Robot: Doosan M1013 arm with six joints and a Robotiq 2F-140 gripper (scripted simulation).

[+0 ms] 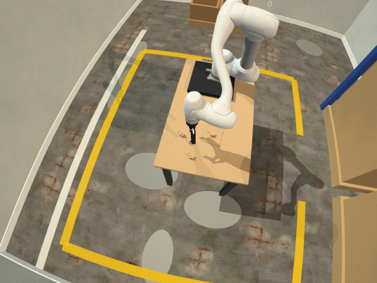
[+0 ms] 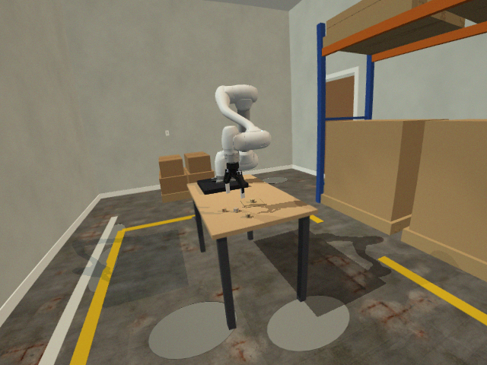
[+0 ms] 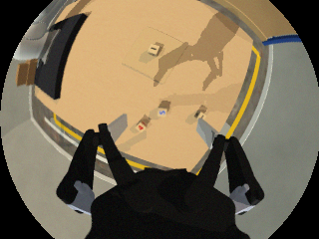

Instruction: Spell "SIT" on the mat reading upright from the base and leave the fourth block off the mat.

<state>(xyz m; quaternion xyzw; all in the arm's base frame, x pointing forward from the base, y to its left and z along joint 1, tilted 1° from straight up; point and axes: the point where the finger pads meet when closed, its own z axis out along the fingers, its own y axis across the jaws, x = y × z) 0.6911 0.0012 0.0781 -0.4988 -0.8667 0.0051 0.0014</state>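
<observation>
The thin tan mat (image 1: 215, 135) lies mid-table and holds one block (image 1: 211, 133); both also show in the wrist view, the mat (image 3: 152, 58) and its block (image 3: 156, 48). Three blocks lie off the mat to its left: one with a red letter (image 1: 182, 134) (image 3: 143, 123), one with a blue letter (image 3: 162, 108), and one nearer the table's front (image 1: 191, 157) (image 3: 201, 114). The letters are too small to read. My gripper (image 1: 192, 140) (image 2: 234, 192) (image 3: 162, 122) is open and empty, pointing down, hovering above the blue-lettered block.
A black base plate (image 1: 207, 80) carries the arm at the table's far end. Cardboard boxes (image 2: 184, 170) stand on the floor behind the table, and large boxes (image 2: 405, 172) with a blue rack stand to the right.
</observation>
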